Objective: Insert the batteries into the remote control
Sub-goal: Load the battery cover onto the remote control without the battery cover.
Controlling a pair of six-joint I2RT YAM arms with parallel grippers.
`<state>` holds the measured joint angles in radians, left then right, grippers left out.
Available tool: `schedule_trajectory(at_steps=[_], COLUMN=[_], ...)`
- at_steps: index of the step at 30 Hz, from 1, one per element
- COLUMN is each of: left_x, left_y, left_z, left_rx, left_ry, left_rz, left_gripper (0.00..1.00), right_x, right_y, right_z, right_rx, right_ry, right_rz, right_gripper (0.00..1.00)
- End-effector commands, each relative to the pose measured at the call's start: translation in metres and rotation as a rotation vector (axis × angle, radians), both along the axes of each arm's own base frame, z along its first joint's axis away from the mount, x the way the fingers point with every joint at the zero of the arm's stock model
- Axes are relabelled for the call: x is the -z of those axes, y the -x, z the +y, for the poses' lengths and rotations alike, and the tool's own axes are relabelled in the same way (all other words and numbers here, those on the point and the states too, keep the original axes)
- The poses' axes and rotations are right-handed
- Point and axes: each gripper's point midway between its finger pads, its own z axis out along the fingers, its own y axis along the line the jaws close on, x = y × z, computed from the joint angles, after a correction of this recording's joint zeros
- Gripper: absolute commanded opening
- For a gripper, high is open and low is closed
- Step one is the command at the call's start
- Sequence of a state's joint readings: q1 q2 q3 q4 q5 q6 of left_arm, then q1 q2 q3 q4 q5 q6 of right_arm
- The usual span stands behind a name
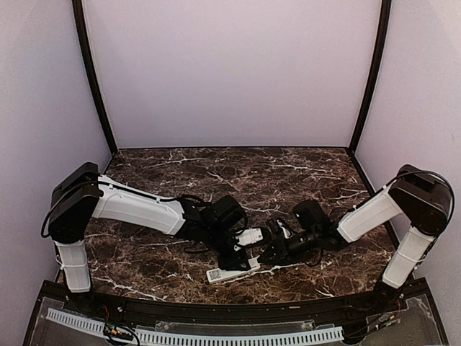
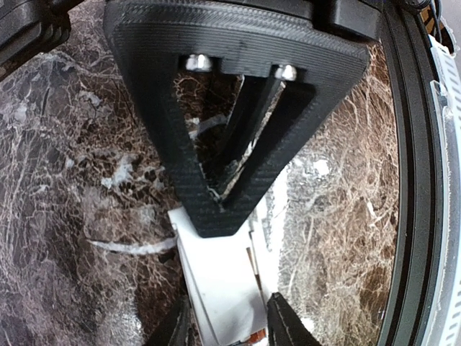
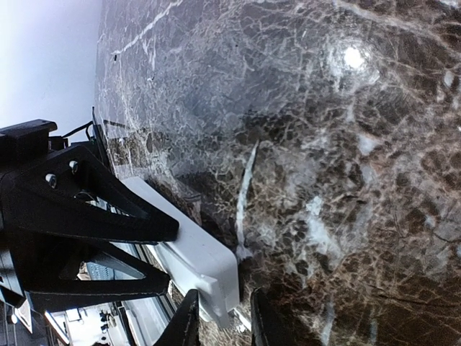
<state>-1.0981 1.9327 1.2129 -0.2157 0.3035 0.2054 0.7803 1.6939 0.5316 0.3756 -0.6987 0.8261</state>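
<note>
Where: we see the white remote control [image 1: 232, 272] lying mid-way along the worktop [image 1: 288, 173] near its front edge | left gripper [image 2: 229, 328] clasps its long sides | right gripper [image 3: 222, 321] at its end, grip unclear | advice: we hold it flat, check polarity | battery bay, batteries hidden

The desk [image 1: 288, 166] looks like dark, white-veined marble, polished and catching glare. The remote [image 3: 194, 256] is smooth white plastic. The right pincer [image 2: 216, 210] is matt black plastic, finely ridged, with shiny metal screws [image 2: 198, 63].
</note>
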Motion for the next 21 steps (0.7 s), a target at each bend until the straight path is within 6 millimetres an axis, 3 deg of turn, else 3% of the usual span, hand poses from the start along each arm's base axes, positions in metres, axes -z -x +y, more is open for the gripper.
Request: schedule_trajectory(at_steps=[1, 21], left_x=[0.011, 0.000], left_y=[0.008, 0.002], left_z=[0.011, 0.004], left_rx=[0.009, 0.041], left_ry=[-0.054, -0.015], left_rz=[0.031, -0.030], left_gripper=[0.36, 0.50], right_x=[-0.008, -0.016], right_y=[-0.007, -0.005], right_z=[0.002, 0.001], right_rx=[-0.004, -0.017], right_ry=[-0.011, -0.007], right_rz=[-0.039, -0.047], right_gripper=[0.22, 0.19])
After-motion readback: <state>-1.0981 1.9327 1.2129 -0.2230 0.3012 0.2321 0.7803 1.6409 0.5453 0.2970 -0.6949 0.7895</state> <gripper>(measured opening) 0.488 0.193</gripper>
